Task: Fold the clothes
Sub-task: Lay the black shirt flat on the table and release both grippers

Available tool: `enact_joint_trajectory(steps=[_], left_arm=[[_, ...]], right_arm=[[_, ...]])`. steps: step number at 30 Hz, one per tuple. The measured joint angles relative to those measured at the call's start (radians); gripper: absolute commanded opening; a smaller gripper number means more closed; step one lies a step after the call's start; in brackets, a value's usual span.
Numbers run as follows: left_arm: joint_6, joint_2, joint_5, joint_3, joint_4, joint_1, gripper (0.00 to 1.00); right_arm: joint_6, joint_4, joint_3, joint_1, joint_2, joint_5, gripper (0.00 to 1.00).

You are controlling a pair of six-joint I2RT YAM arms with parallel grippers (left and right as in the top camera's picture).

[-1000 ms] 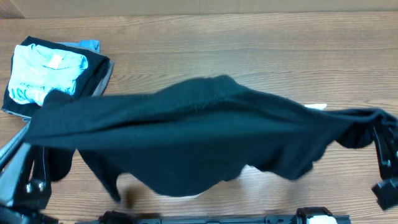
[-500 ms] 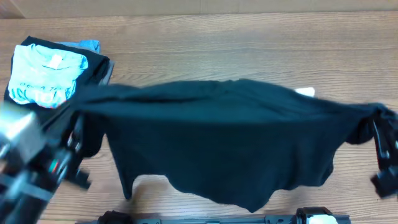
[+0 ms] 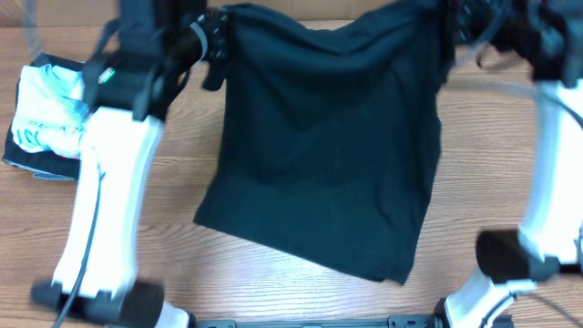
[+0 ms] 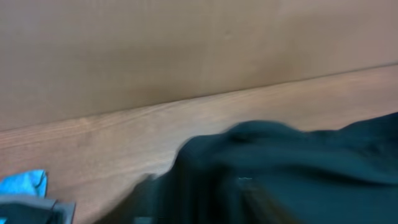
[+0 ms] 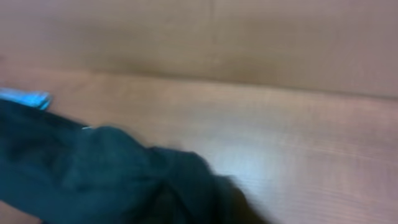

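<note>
The clothes, a plain black T-shirt (image 3: 328, 155), hang from my raised grippers over the wooden table. My left gripper (image 3: 211, 41) is at the shirt's far left corner and my right gripper (image 3: 451, 25) at its far right corner. Both are blurred and half covered by fabric, so I cannot make out how their jaws stand. In the left wrist view, black fabric (image 4: 298, 174) fills the lower part and hides the fingers. Bunched black fabric (image 5: 81, 174) does the same in the right wrist view.
A light blue T-shirt (image 3: 46, 118) lies folded on a dark garment at the table's left edge, partly behind my left arm (image 3: 109, 182). A brown cardboard wall (image 4: 186, 43) stands along the far edge of the table. My right arm (image 3: 547, 164) reaches along the right side.
Both arms have swung from the near edge to the far edge, carrying the shirt's held edge with them. The shirt, stretched sideways before, now hangs from my raised grippers.
</note>
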Motion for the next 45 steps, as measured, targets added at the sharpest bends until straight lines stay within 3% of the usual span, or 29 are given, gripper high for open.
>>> enact_joint_trajectory(steps=[3,6,13,21,25,26,27,34,36,37,38,39,45], left_arm=[[0.030,0.221,-0.051,-0.002,0.173,0.005,1.00],[0.061,0.378,-0.082,-0.010,0.201,0.026,1.00],[0.072,0.372,-0.090,-0.031,0.190,0.087,1.00],[0.018,0.302,0.018,-0.014,-0.059,0.079,1.00],[0.004,0.302,0.031,-0.014,-0.179,0.079,1.00],[0.001,0.302,0.034,-0.014,-0.214,0.077,1.00],[-0.001,0.302,0.035,-0.016,-0.253,0.074,1.00],[-0.004,0.301,0.041,-0.156,-0.348,0.029,1.00],[-0.008,0.301,0.042,-0.219,-0.354,0.018,1.00],[-0.013,0.301,0.041,-0.238,-0.355,0.018,1.00],[-0.023,0.301,0.040,-0.252,-0.355,0.018,1.00],[-0.028,0.301,0.032,-0.275,-0.356,0.018,1.00],[-0.064,0.301,0.009,-0.294,-0.356,0.019,1.00]], right_arm=[[-0.004,0.233,-0.002,-0.001,0.203,0.054,1.00],[-0.003,0.257,-0.008,-0.011,0.343,0.086,1.00],[0.021,0.175,-0.018,-0.078,0.362,0.188,1.00],[0.092,-0.103,-0.014,-0.212,0.348,0.066,1.00],[0.102,-0.203,-0.014,-0.261,0.348,-0.003,0.91],[0.107,-0.238,-0.014,-0.273,0.347,-0.020,0.91],[0.105,-0.267,-0.014,-0.282,0.347,-0.030,1.00],[0.109,-0.335,-0.014,-0.285,0.347,-0.065,1.00],[0.108,-0.334,-0.029,-0.285,0.347,-0.087,0.88],[0.109,-0.335,-0.050,-0.283,0.345,-0.097,0.64],[0.102,-0.335,-0.089,-0.280,0.343,-0.104,0.18],[0.101,-0.334,-0.127,-0.274,0.340,-0.107,0.04],[0.053,-0.327,-0.484,-0.203,0.336,-0.140,0.04]])
